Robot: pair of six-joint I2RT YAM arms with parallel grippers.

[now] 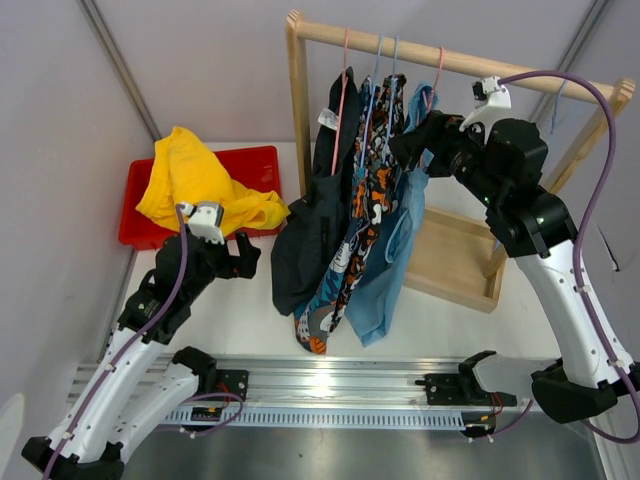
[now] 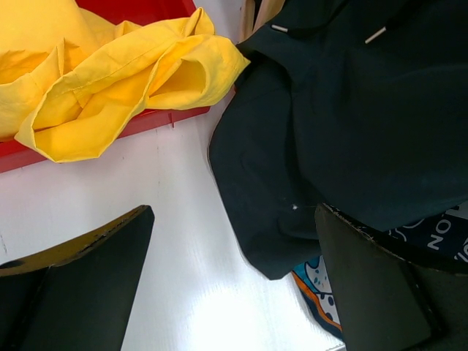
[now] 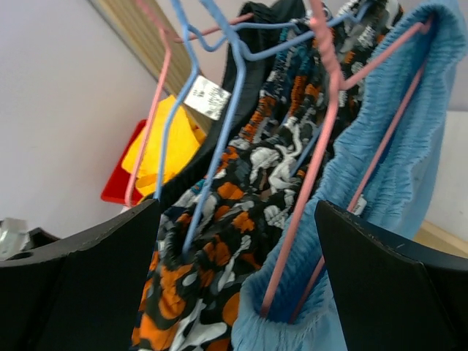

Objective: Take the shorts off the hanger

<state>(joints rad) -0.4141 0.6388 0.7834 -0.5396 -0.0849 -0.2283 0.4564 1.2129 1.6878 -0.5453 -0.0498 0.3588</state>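
The right gripper (image 3: 238,219), jaws wide and empty, hangs at the waistbands of the blue shorts (image 3: 380,146) and patterned shorts (image 3: 241,212). These are on wire hangers (image 3: 325,95) on the wooden rack (image 1: 450,58) at the table's (image 1: 250,310) far edge, with the black shorts (image 1: 312,235) alongside. Only the yellow shorts (image 1: 195,185) are off, lying in the red tray (image 1: 262,160) at the far left corner. The left gripper (image 1: 245,258), open and empty, sits beside the tray. Most of the job looks undone.

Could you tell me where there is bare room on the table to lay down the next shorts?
The table is bare between the left gripper and the black shorts, and again in front of the wooden base, right of the blue shorts. Crowded: the red bin, largely covered by the yellow shorts, and at the hems of the patterned shorts.
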